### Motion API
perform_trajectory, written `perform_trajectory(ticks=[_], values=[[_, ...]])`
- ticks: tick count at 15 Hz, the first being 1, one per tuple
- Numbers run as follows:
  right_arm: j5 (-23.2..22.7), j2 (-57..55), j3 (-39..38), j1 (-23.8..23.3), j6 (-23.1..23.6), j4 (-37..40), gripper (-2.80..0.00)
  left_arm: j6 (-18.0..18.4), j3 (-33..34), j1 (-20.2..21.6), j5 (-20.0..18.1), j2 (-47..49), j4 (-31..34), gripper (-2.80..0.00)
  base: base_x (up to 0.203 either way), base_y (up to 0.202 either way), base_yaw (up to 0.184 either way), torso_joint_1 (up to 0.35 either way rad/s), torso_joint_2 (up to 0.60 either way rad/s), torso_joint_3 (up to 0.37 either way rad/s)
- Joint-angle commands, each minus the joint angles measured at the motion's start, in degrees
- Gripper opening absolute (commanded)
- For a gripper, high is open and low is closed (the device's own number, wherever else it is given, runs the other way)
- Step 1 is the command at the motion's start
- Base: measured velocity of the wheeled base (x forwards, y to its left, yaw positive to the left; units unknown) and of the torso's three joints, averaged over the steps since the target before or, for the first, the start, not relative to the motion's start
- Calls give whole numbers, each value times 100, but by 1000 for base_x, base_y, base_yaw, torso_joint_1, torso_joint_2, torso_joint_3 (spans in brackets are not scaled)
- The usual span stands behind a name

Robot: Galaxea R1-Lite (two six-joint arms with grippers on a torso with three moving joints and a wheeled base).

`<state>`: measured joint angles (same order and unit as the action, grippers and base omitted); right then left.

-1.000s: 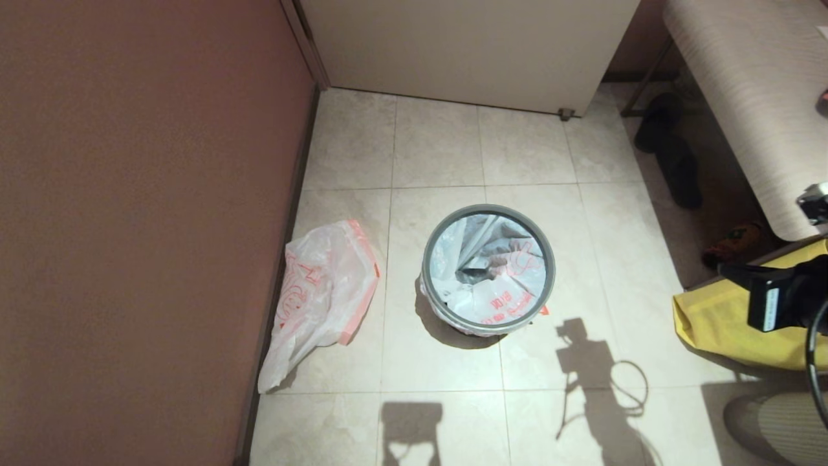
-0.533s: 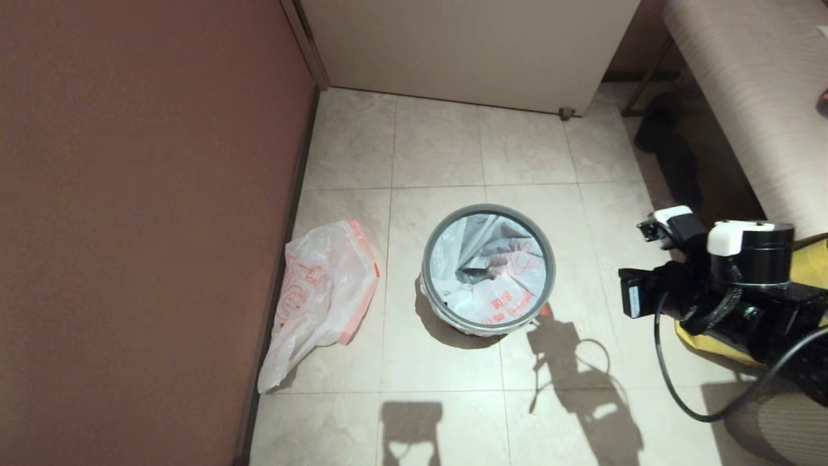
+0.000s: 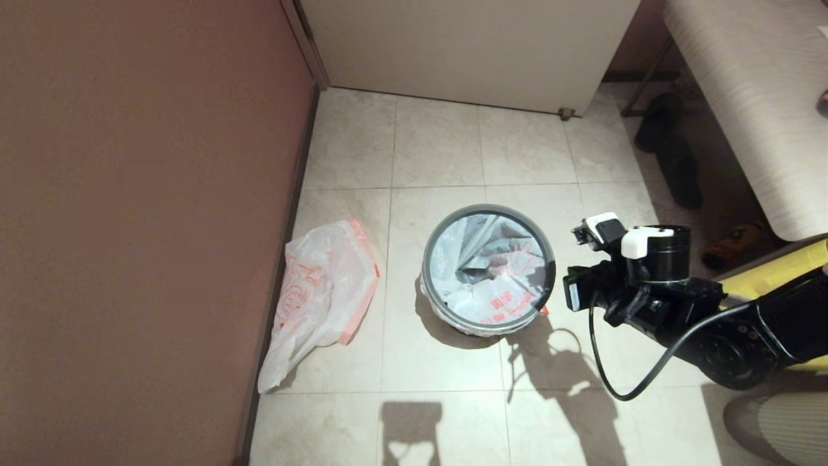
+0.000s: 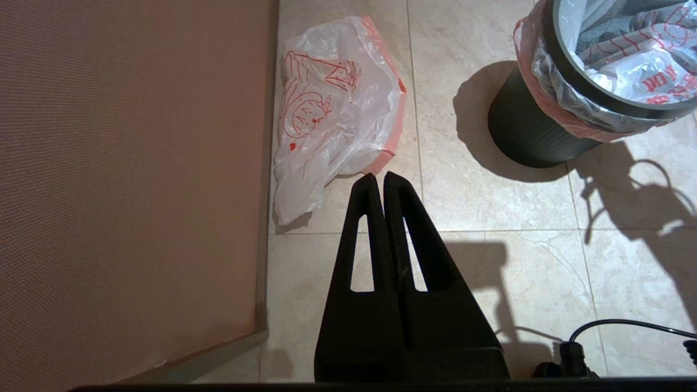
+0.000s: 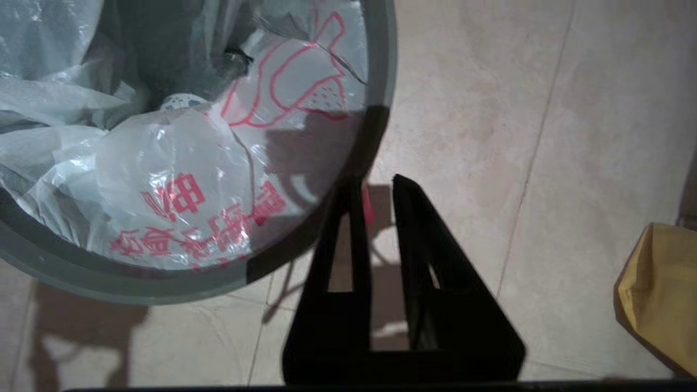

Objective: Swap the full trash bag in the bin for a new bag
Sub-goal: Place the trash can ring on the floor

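Note:
The bin (image 3: 427, 265), a small black pail with a grey hoop rim (image 5: 136, 286), stands on the tiled floor. The full trash bag (image 3: 485, 294) fills it, white with red lettering, its edge folded over the rim (image 4: 550, 103). The new bag (image 3: 323, 285) lies flat on the floor by the wall, left of the bin. My right arm (image 3: 647, 285) hangs just right of the bin. The right gripper (image 5: 375, 185) points down beside the hoop, slightly open and holding nothing. A red scrap of the bag shows behind its fingers. The left gripper (image 4: 375, 177) is shut and empty, high above the floor.
A brown wall (image 3: 142, 226) runs along the left. A white panel (image 3: 466, 45) closes the back. A pale bench (image 3: 750, 97), dark shoes (image 3: 673, 155) and a yellow object (image 3: 776, 272) crowd the right side. A black cable (image 3: 621, 382) loops under my right arm.
My right arm has swung in from the right edge to the bin's right side, and its jaws have parted a little. The bags, the bin and the left gripper are unmoved.

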<state>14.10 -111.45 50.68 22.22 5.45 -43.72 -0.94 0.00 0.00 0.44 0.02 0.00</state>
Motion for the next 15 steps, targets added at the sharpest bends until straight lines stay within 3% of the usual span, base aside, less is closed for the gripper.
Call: perform_trajectory(ticks=[1, 5, 13, 14, 15], values=[[15, -333, 258, 161, -1, -30, 0, -3, 0, 0, 0, -2, 0, -280, 0, 0, 0, 0, 0, 0], [385, -715, 568, 450, -9, -43, 0, -3, 0, 0, 0, -2, 0, -280, 0, 0, 0, 0, 0, 0], [462, -1314, 1165, 64, -9, -55, 0, -3, 0, 0, 0, -2, 0, -280, 0, 0, 0, 0, 0, 0], [462, -1430, 1247, 29, -6, -57, -280, -3, 0, 0, 0, -2, 0, -280, 0, 0, 0, 0, 0, 0], [462, -1541, 1353, -3, -2, -58, -280, -3, 0, 0, 0, -2, 0, -280, 0, 0, 0, 0, 0, 0]])
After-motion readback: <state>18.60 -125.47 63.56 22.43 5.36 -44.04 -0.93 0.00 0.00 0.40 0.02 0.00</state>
